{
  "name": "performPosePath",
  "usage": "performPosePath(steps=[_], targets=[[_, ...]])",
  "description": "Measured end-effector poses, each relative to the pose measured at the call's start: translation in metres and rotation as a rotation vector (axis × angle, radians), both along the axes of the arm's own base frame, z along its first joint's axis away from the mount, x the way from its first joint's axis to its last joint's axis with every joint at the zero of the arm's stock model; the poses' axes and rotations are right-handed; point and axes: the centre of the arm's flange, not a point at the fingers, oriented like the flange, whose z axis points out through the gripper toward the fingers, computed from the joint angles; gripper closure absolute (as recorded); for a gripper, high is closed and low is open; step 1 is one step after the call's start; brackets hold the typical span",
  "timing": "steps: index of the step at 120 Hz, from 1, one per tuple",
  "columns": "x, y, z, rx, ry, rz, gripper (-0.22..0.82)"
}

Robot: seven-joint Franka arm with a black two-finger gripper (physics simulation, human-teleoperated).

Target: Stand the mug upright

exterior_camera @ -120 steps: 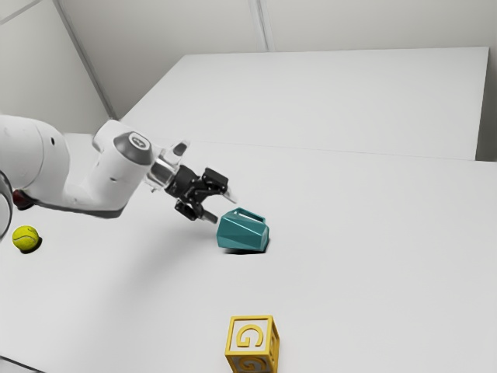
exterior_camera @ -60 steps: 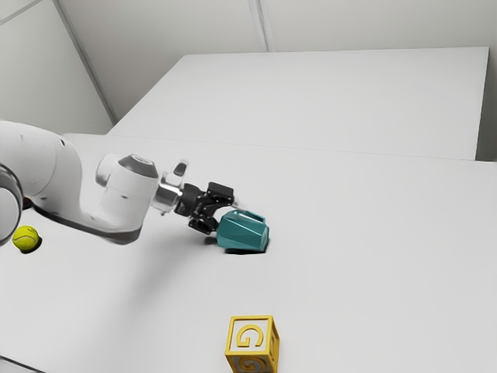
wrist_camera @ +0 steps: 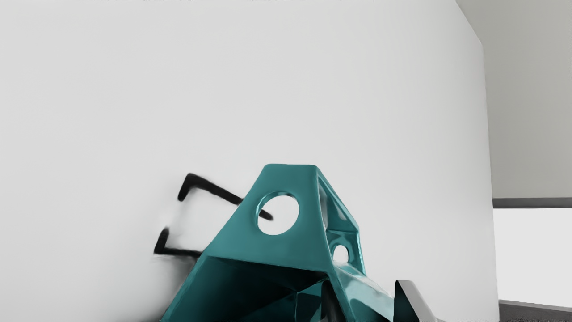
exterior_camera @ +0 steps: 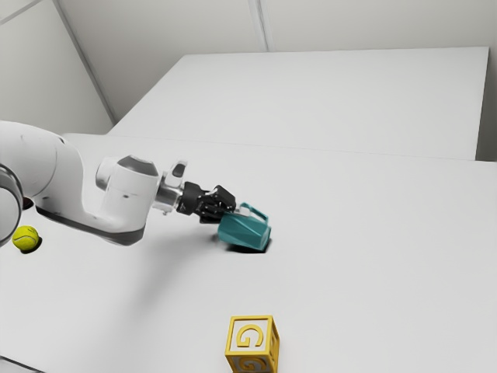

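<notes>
The teal faceted mug [exterior_camera: 245, 231] lies on its side on the table, its handle on the upper side and its mouth facing my hand. My gripper [exterior_camera: 231, 211] is at the mouth's upper edge, coming from the exterior view's left. In the wrist view the mug [wrist_camera: 286, 250] shows its dark hollow and a round hole in its teal surface. There the gripper [wrist_camera: 368, 302] is shut on the mug's wall, one finger inside the mouth and the other outside. The lower part of the mug is cut off in that view.
A yellow letter block [exterior_camera: 252, 344] stands on the table [exterior_camera: 373, 272] toward the exterior view's bottom. A tennis ball [exterior_camera: 26, 238] lies at the far left near the arm, with a dark red object [exterior_camera: 28, 203] partly behind the arm.
My hand has moved toward the exterior view's right, up to the mug, and the fingers have closed on its wall. The mug has shifted and tilted slightly since half a second ago.
</notes>
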Motion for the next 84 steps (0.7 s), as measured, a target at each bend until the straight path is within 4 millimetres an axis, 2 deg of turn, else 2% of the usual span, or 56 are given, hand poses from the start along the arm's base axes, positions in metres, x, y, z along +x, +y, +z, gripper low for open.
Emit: performPosePath(steps=[24, 45, 64, 84], targets=[[0.000, -0.008, 0.021, 0.015, -0.064, -0.033, 0.74], [-0.005, -0.013, 0.041, 0.024, -0.114, -0.055, 0.77], [-0.004, -0.015, 0.073, 0.062, -0.175, -0.094, 0.78], [-0.004, -0.013, 0.111, 0.197, -0.207, -0.204, 0.79]])
